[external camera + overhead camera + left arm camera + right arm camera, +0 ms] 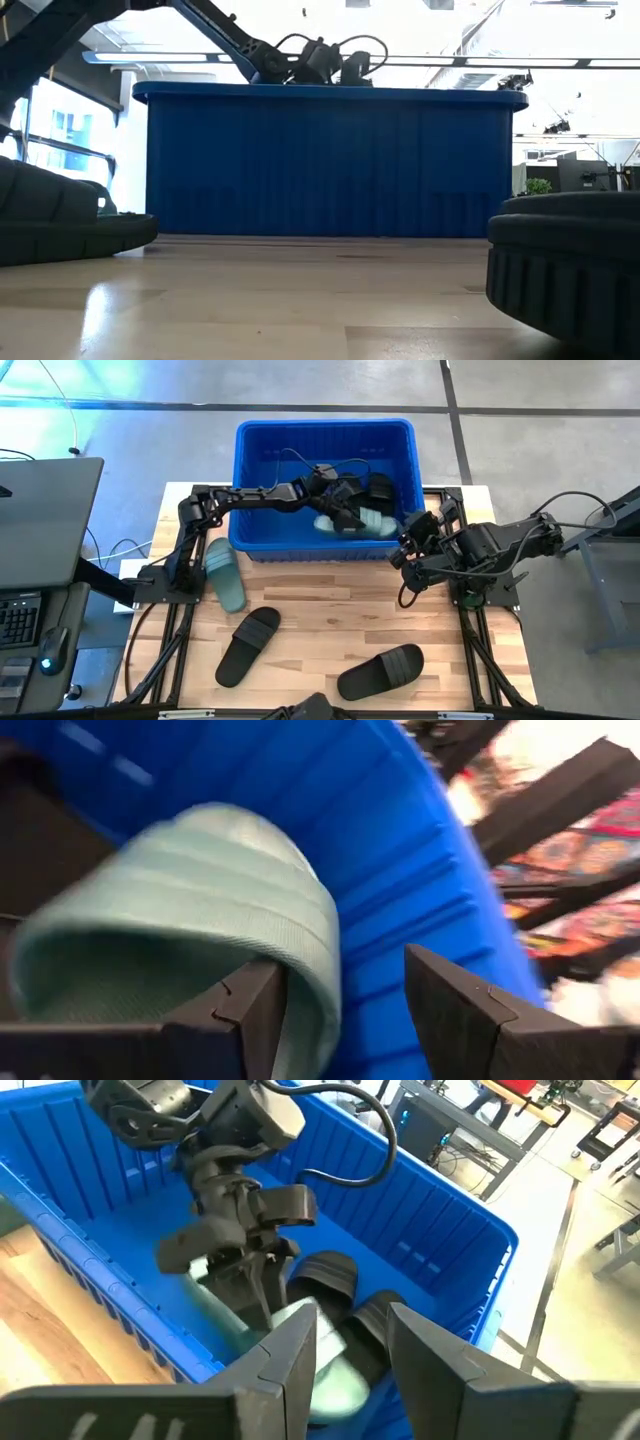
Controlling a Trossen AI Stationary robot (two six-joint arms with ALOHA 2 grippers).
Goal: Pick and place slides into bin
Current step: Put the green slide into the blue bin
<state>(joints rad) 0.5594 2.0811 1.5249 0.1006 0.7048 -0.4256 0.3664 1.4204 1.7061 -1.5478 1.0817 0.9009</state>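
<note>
My left gripper (345,512) reaches inside the blue bin (252,480), open, with a pale green slide (365,524) right under it by the bin's near right wall. In the left wrist view the slide (190,890) fills the space beside one finger. Two black slides (330,1275) lie on the bin's floor. My right gripper (408,548) hangs open and empty just outside the bin's near right corner. On the table lie a second green slide (225,572) and two black slides (248,646), (380,671), each on its sole. My left gripper's fingers stand apart. The edge of the green slide's ribbed strap (318,970) lies against the inner side of one finger (250,1015); the other finger (460,1010) stands clear, with blue wall showing in the gap. The fingers point mostly sideways in the bin, only slightly down.
The bin's ribbed walls (450,1230) close in around my left gripper. In the low view the bin (330,160) stands across the far side, a black slide at each edge (60,220), (570,270). A desk with a keyboard (20,615) stands left of the table.
</note>
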